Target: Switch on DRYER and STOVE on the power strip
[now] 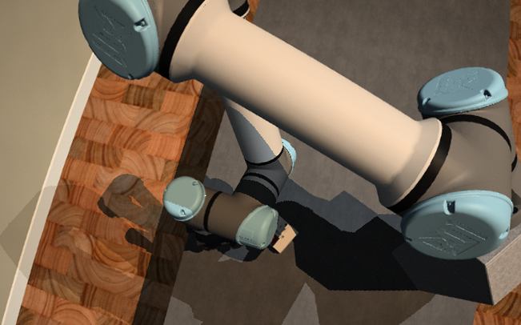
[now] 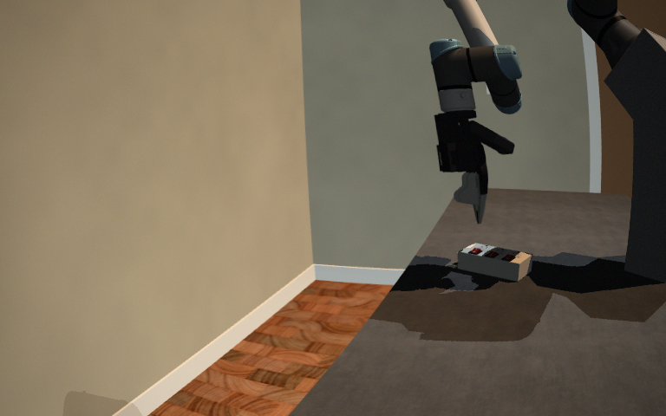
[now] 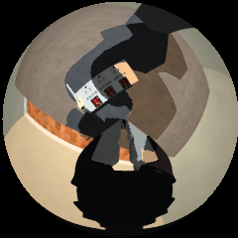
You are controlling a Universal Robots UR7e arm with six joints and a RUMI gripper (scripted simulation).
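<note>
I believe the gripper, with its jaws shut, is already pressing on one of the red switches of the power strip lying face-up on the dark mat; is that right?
Not quite: the exterior view shows the gripper, jaws shut, hanging above the power strip with a clear gap, touching no switch. The strip does lie face-up on the dark mat.

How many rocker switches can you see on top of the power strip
3, in a row along the power strip top: one at the end nearest the wall, one in the middle, one toward the tan end. The shut gripper hangs above, touching none.
</note>
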